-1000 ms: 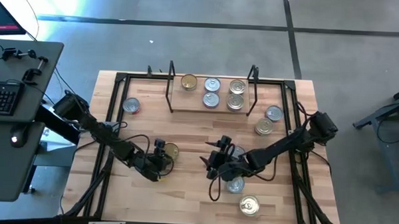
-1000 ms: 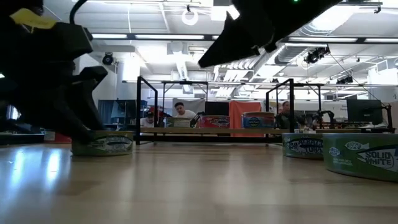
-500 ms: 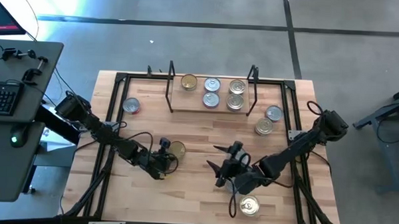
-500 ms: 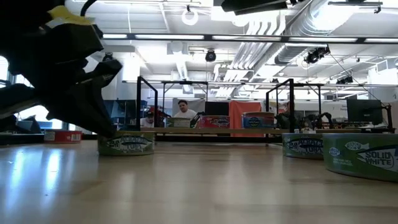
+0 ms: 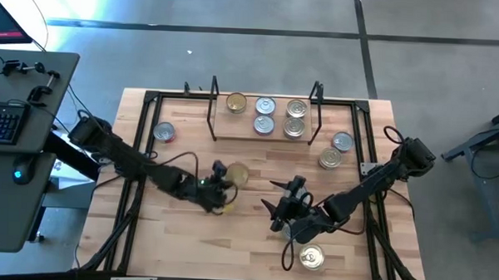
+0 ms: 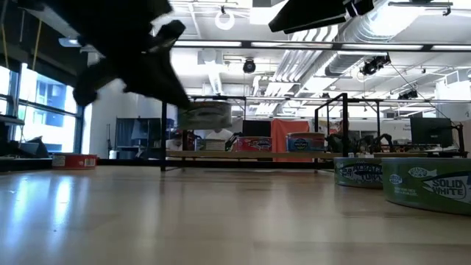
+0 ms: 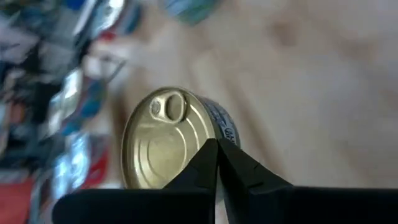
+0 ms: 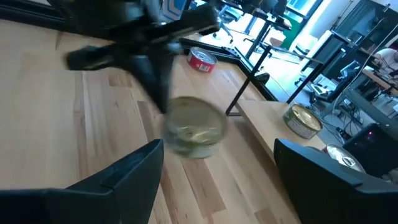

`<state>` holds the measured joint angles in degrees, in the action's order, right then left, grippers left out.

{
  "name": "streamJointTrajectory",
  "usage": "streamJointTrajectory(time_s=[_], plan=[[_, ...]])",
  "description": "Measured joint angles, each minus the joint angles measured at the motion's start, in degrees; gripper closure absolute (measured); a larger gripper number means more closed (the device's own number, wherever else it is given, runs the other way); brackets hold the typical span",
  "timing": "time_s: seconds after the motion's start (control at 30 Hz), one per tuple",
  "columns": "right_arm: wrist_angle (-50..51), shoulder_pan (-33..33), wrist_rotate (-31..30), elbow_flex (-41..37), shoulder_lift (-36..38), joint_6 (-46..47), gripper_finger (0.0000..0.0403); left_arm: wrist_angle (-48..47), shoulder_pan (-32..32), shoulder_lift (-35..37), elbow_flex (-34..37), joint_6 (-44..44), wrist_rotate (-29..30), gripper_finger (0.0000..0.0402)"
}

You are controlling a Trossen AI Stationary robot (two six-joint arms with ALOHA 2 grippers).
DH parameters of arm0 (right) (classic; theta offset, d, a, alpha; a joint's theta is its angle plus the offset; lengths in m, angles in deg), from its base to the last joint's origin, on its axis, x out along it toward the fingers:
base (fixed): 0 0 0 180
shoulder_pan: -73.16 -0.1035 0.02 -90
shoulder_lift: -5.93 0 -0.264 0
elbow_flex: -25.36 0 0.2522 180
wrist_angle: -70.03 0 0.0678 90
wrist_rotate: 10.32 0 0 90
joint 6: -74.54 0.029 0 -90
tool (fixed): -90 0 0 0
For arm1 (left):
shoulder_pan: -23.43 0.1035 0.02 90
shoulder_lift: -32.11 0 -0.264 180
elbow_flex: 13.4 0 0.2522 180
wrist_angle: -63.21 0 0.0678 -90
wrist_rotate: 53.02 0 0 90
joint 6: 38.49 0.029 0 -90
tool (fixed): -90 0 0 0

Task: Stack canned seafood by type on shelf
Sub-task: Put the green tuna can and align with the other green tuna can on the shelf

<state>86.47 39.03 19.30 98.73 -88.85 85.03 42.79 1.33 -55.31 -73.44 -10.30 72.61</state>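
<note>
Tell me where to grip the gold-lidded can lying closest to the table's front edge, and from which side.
Grip the gold-lidded can across its round side wall, coming straight down from above. It lies flat, lid up with the pull tab showing, and it is short, so only the rim sides offer opposing faces. The right gripper hangs nearest, fingers open.
</note>
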Motion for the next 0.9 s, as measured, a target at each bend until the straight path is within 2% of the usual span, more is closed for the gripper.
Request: streamJointTrajectory(time_s=[0.13,0.27,0.5,0.7,0.9], plan=[[0.13,0.00,0.00,0.00,-0.02,0.00,0.0108,0.23,6.90,0.00,-1.22,-2.64,2.07,0.0401],[0.15,0.00,0.00,0.00,-0.02,-0.02,0.0108,0.64,15.82,0.02,-1.67,-5.79,-3.18,0.0401],[0.81,0.37,0.03,0.00,-0.02,-0.01,0.0108,3.80,27.95,-0.28,-1.67,-0.15,-12.03,0.0401],[1.03,0.39,0.07,0.00,-0.04,0.67,0.0108,3.96,32.87,-0.28,-1.67,1.95,-13.15,0.0401],[1.42,0.39,0.18,0.00,-0.04,1.49,0.0108,4.09,34.67,-0.27,-1.67,1.04,-13.22,0.0393]])
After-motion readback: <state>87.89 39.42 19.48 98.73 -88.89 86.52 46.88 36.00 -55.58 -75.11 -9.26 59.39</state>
